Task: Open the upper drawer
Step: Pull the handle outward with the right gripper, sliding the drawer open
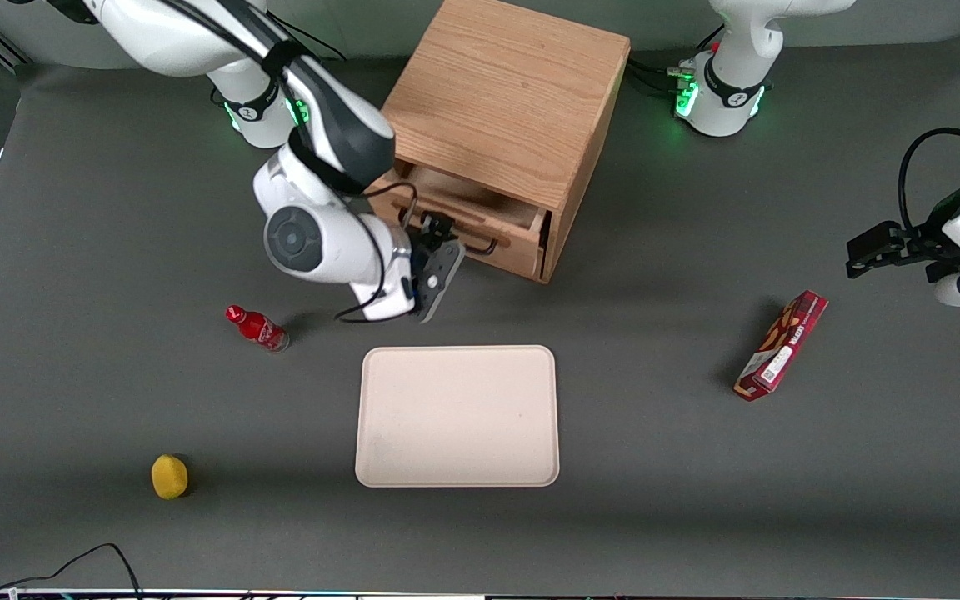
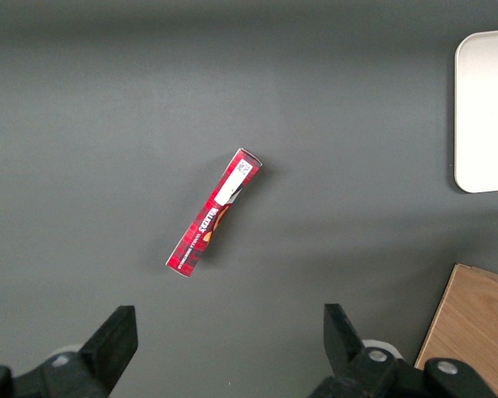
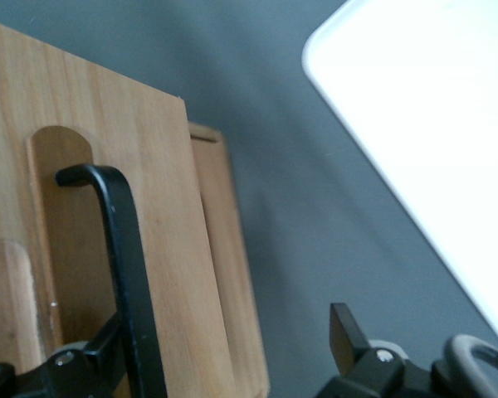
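Nearest the front camera, a small yellow object (image 1: 169, 476) sits on the grey worktop (image 1: 697, 500) toward the working arm's end. Farther from the camera lies a pale rectangular tray (image 1: 457, 416), flat and roughly central. A small red bottle (image 1: 257, 327) lies on its side a little farther still, toward the working arm's end, and a red snack box (image 1: 782, 345) lies toward the parked arm's end, well apart from the tray.

Farther from the camera than the tray stands the oak cabinet (image 1: 505, 108). Its upper drawer (image 1: 480, 218) is pulled partly out, so the shallow wooden box shows under the cabinet top. The thin dark bar handle (image 3: 124, 249) runs across the drawer's light wood front.

The gripper (image 1: 438, 250) hangs in front of the drawer, right at the handle. In the right wrist view its fingers are spread, one finger (image 3: 95, 356) just beside the bar against the wood front, the other (image 3: 349, 336) out over the worktop, well clear of the drawer. The bar is between them, and they pinch nothing.
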